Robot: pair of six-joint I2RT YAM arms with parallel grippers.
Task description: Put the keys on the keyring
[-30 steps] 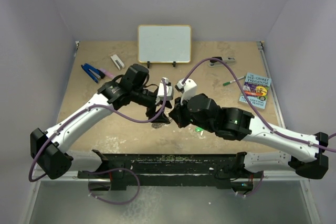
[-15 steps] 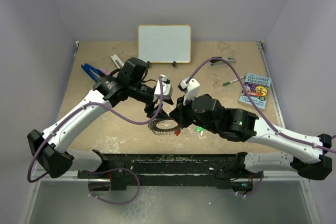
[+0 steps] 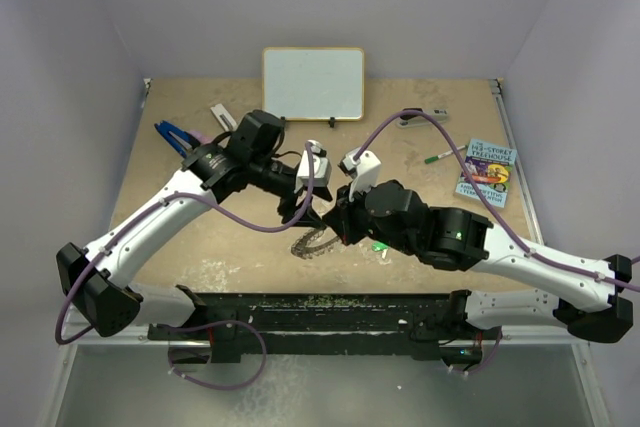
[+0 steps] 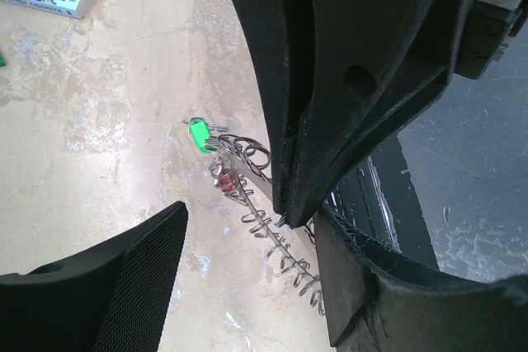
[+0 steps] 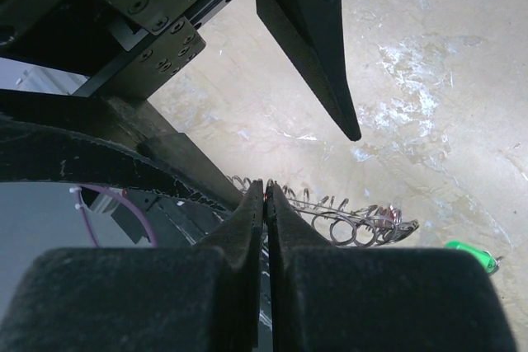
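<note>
The keyring (image 3: 315, 244), a silver ring fringed with small wire loops, sits tilted at the table's near middle. My right gripper (image 5: 266, 187) is shut on its rim; the ring (image 5: 355, 224) stretches away from the tips. My left gripper (image 4: 247, 228) is open and straddles the ring (image 4: 276, 245), which runs close along one finger. The red key (image 4: 224, 180) sits in the fringe at the ring's far end. The green key (image 4: 198, 133) lies on the table just beyond, also visible from above (image 3: 380, 245). From above, both grippers meet over the ring, left (image 3: 300, 215) and right (image 3: 338, 232).
A whiteboard (image 3: 313, 83) stands at the back. A book (image 3: 486, 173) and a green-capped pen (image 3: 440, 157) lie at the right, blue-handled pliers (image 3: 172, 135) at the back left. A black frame (image 3: 320, 312) runs along the near edge, close to the ring.
Both grippers rose slightly together, and more of the ring shows from above. The left jaws narrowed slightly. The right stayed shut.
</note>
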